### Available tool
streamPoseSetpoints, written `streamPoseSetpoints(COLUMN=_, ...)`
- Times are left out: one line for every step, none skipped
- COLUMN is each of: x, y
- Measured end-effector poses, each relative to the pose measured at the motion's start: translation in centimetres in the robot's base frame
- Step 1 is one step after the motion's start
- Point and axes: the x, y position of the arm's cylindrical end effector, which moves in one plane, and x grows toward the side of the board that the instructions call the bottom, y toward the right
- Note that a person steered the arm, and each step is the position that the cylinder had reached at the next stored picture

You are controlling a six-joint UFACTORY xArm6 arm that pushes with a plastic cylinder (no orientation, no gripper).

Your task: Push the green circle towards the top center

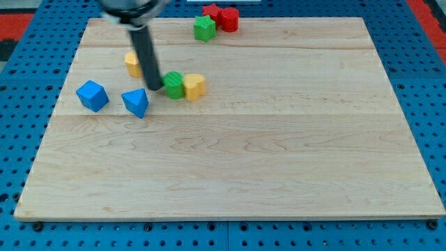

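Board [230, 181] near half: bare wood, nothing to hit there. No jaws on this rig, only a rod, so nothing is open, shut or held.

Next back, at the view's left: blue triangular block [136, 102] and blue cube-like block [92, 95], near each other, apart from the rest.

Middle row: my tip [154, 88] sits just at the view's left of the green circle [173, 84], touching or nearly so; can't tell which. The green circle is left of centre, in the upper half, touching a yellow block [194, 86] on its right side. Another yellow block [132, 63] is partly hidden behind the rod.

Far edge: green block [204, 28] and two red blocks [211, 12] [228, 19] clustered at top centre.

Risks, as I judge them: the tip is on the circle's left, so a push from here drives it rightward into the yellow block, not up; both would slide together. The tip likely needs to get below the circle first; swinging round could clip the blue triangular block. An off-centre push lets the circle roll off the tip. Pushing too far up jams it into the top cluster.
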Motion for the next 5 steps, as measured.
streamPoseSetpoints(x=-1.7, y=6.9)
streamPoseSetpoints(x=-0.8, y=5.5)
streamPoseSetpoints(x=3.2, y=2.2)
streamPoseSetpoints(x=4.6, y=3.6)
streamPoseSetpoints(x=1.1, y=7.3)
